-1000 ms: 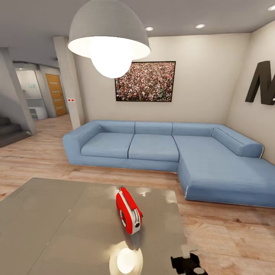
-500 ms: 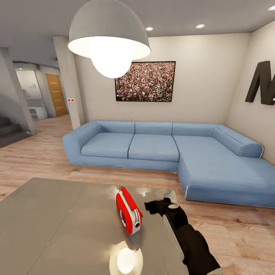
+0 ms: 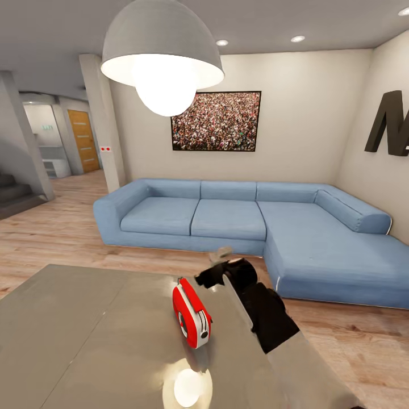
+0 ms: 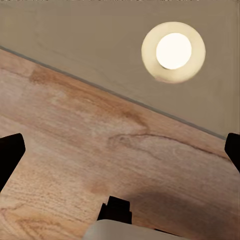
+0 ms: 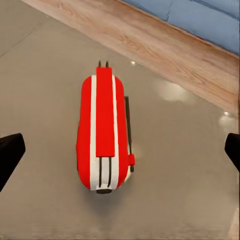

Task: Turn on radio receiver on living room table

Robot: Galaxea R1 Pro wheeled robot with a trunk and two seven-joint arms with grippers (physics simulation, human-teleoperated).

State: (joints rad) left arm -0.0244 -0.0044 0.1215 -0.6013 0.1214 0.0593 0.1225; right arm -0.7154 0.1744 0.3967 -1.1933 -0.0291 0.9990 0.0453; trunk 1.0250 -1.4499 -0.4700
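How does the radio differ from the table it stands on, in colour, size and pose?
The radio is bright red with white trim; the table is plain glossy grey-beige. The radio is small and stands upright on edge; the table is broad, flat and far wider. Both have smooth surfaces, and the radio rests directly on the table top, near the right tool.

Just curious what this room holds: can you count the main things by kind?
Radio: 1
Table: 1
Sofa: 1
Crowd picture: 1
Hanging lamp: 1
Ceiling spotlights: 3
Wall letter: 1
Total: 9
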